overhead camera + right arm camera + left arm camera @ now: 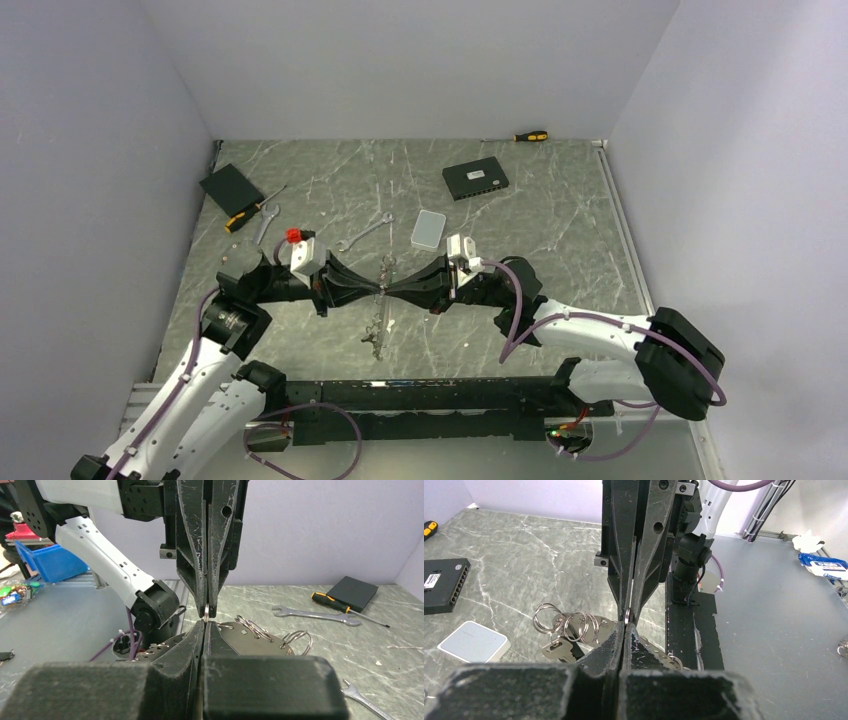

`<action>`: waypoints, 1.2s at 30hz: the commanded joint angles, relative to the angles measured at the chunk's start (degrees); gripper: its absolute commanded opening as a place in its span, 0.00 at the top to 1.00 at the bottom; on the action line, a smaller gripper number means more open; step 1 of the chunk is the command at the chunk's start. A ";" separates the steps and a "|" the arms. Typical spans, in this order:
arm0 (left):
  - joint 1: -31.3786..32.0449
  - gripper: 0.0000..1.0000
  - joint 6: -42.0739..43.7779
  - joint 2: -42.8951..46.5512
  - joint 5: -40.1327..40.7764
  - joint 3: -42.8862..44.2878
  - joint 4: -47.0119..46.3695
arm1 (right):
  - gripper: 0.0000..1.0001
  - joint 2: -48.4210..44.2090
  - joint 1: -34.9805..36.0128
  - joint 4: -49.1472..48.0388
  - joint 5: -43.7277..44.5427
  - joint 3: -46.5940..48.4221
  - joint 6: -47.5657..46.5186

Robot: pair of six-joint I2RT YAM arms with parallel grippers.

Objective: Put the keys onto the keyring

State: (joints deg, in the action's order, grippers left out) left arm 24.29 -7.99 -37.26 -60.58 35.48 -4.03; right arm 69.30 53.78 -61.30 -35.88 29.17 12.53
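Both arms reach in from the near edge and meet tip to tip over the middle of the surface.

Left claw: clenched, fingers pressed flat together. The right wrist view shows a thin sliver of the keyring nipped at its tip.

Right claw: clenched likewise. The left wrist view shows the same wire between its tips. So the keyring is gripped by both claws at one spot, held above the surface.

Keys: a silver bunch with several small split rings, directly beneath the claw tips and trailing toward the near edge. The bunch hangs free.

Beyond the claws, mid-surface:
- wrench, lying flat
- white box, just right of the wrench

Farther back:
- black box, right of centre
- black pad, near the far left corner, with a screwdriver beside it
- second screwdriver, at the far edge
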 commanded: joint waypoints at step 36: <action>-0.04 1.00 14.36 -4.74 1.49 4.94 18.24 | 0.70 -1.35 1.32 46.41 -1.17 16.39 -18.27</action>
State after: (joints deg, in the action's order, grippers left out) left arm 24.12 4.51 -42.28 -58.54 37.65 14.96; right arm 67.61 54.63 -15.07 -36.91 42.50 -3.68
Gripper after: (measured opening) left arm 0.009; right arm 0.305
